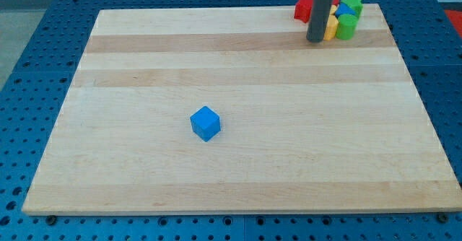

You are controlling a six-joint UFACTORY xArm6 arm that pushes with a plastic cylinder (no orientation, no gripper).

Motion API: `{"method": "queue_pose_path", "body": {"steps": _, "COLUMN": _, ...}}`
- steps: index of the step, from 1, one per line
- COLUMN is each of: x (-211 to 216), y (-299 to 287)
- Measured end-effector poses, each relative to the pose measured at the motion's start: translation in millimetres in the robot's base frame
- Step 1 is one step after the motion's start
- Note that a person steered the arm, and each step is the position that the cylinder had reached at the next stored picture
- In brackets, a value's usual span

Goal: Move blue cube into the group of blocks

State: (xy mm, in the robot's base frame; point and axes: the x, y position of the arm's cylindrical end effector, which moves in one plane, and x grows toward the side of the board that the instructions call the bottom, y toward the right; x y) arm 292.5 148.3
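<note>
The blue cube point(205, 123) sits alone on the wooden board point(238, 161), left of the middle. The group of blocks is at the view's top right corner: a red block point(303, 9), a yellow block point(331, 27), a green cylinder-like block point(346, 25), a green star-shaped block point(352, 4) and a bit of blue block point(343, 11) between them. My tip point(315, 40) rests on the board just below and left of the group, touching or nearly touching the yellow block. The rod hides part of the group. The tip is far from the blue cube, up and to its right.
The board lies on a blue perforated table point(29, 68) that shows on all sides. The group sits close to the board's top edge and right edge.
</note>
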Motion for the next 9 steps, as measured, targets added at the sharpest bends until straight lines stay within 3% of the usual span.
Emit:
{"method": "queue_pose_path", "body": {"steps": 1, "x": 13, "y": -14}}
{"method": "queue_pose_path", "body": {"steps": 2, "x": 43, "y": -66}}
{"method": "queue_pose_path", "body": {"steps": 5, "x": 139, "y": -286}}
{"method": "queue_pose_path", "body": {"steps": 6, "x": 208, "y": -317}}
{"method": "queue_pose_path", "body": {"steps": 7, "x": 248, "y": -297}}
{"method": "queue_pose_path", "body": {"steps": 9, "x": 212, "y": -224}}
